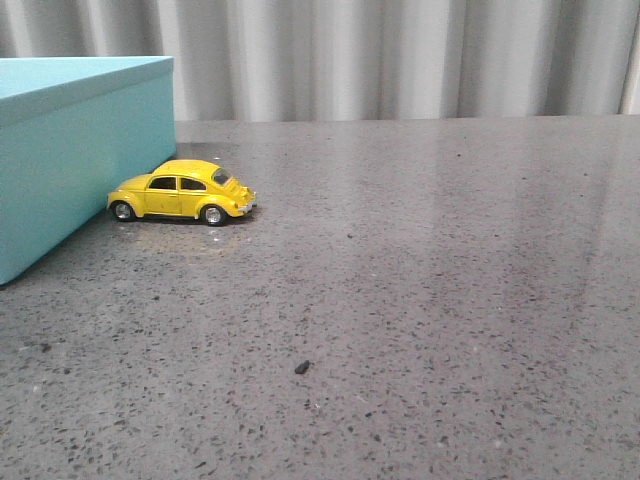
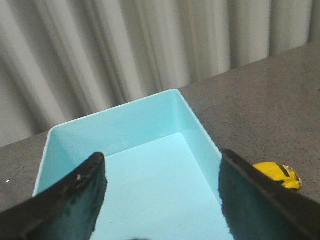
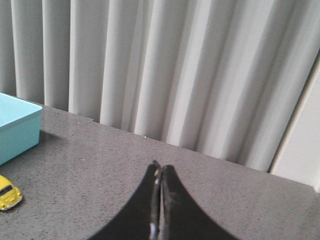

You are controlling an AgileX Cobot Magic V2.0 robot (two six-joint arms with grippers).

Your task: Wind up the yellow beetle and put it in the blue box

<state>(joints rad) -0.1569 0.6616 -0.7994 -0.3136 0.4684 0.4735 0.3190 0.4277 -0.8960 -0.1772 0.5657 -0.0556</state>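
Note:
The yellow beetle (image 1: 182, 191) stands on its wheels on the grey table, right beside the blue box (image 1: 70, 150) at the far left. The box is open in the left wrist view (image 2: 150, 165), its inside empty, with the beetle (image 2: 276, 173) just outside its wall. My left gripper (image 2: 161, 165) is open and empty, held above the box's inside. My right gripper (image 3: 160, 172) is shut on nothing, above the bare table, well to the right of the beetle (image 3: 8, 193) and the box (image 3: 17, 127). Neither gripper shows in the front view.
A pleated grey curtain (image 1: 400, 55) hangs along the table's far edge. A small dark speck (image 1: 301, 367) lies on the speckled tabletop (image 1: 430, 280) nearer the front.

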